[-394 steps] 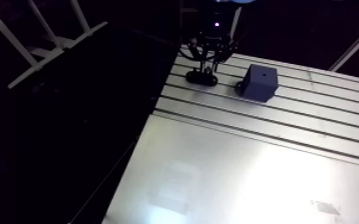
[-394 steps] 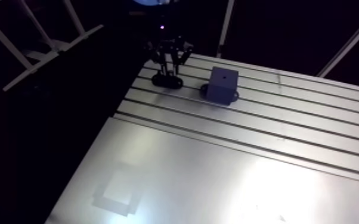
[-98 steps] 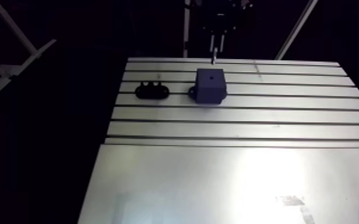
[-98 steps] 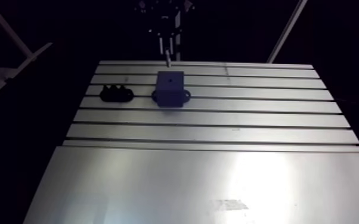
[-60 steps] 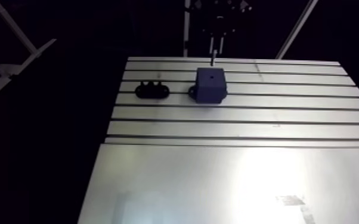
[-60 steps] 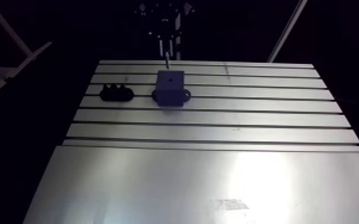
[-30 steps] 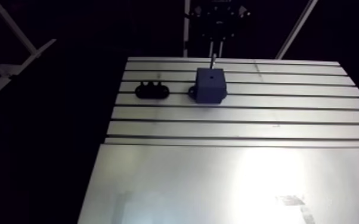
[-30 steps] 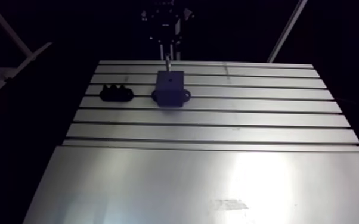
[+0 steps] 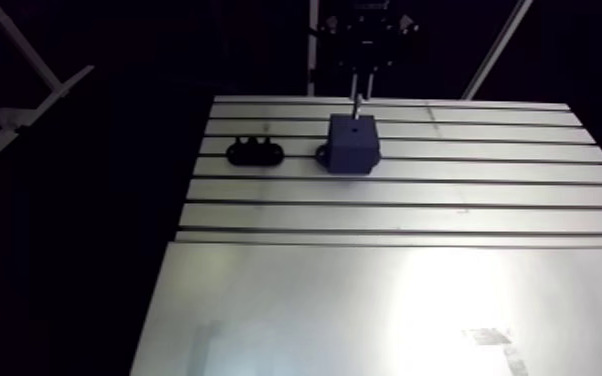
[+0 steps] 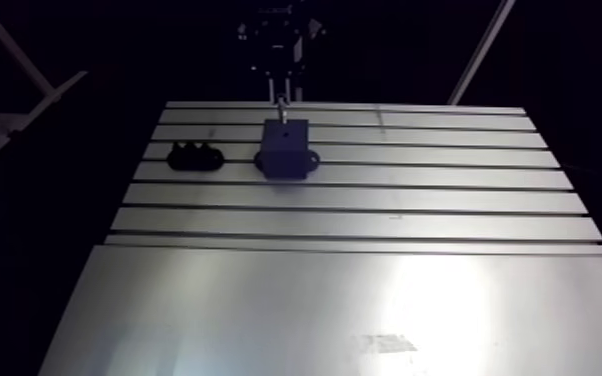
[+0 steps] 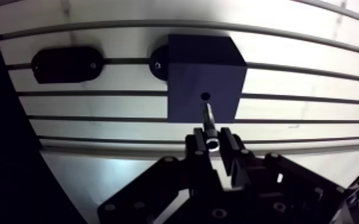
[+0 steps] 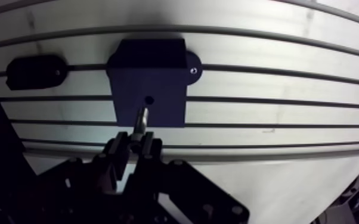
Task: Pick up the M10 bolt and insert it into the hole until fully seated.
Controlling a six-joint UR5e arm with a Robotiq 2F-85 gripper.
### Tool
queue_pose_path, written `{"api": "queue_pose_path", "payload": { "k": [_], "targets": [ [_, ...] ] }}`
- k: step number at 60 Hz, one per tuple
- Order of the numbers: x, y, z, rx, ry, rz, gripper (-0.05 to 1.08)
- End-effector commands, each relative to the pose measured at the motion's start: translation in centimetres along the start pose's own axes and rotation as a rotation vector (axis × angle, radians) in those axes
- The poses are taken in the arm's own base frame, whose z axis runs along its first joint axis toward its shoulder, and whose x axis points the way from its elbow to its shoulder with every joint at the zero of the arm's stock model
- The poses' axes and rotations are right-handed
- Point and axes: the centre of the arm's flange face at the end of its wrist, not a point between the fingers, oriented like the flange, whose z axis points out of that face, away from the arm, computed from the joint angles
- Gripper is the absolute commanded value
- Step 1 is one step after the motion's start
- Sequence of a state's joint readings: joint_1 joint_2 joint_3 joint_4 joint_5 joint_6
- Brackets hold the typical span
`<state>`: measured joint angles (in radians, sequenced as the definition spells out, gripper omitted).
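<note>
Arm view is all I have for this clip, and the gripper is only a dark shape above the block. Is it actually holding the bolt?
Observer: Yes. In the wrist view the gripper is shut on the bolt, clamped at its head end.
Operator: Is the tip in the hole yet?
Observer: No. The hole in the top of the block shows as an open dark dot, with the tip just short of it.
Operator: Is it lined up?
Observer: The shank points towards the hole. I cannot tell whether it is exactly centred.
</note>
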<state>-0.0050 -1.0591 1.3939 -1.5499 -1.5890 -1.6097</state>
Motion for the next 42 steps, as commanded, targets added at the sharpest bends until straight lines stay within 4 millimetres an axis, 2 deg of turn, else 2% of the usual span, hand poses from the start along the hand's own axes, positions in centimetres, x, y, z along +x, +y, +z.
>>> {"api": "queue_pose_path", "payload": {
  "k": [1,42],
  "targets": [
    [-0.05,0.08,0.34,0.0,-0.007,0.001,1.08],
    [-0.12,0.05,1.31,0.0,-0.014,0.005,1.08]
  ]
}}
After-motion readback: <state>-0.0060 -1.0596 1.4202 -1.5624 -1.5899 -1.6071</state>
